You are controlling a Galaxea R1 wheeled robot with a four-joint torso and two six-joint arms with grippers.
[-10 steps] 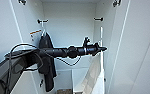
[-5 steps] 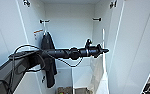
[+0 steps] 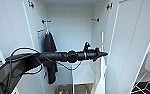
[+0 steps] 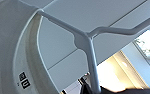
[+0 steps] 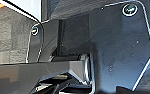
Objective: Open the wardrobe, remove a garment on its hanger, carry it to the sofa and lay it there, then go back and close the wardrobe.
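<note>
Rightward the left arm has reached across the open wardrobe — hanger close by its wrist — jaws most likely closed on the hanger.

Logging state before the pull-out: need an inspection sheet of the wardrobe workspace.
Surface: wardrobe, both doors open.
Job's things: white hanger close to the left wrist camera; white shirt with a label right beside it.
Clutter: black shirt hanging at the wardrobe's left; box with coloured items at the bottom.
Grippers: left gripper stretched across the wardrobe's inside; most likely holding the white hanger.
Cables: black cable looping along the left arm.
Surroundings: grey floor.
</note>
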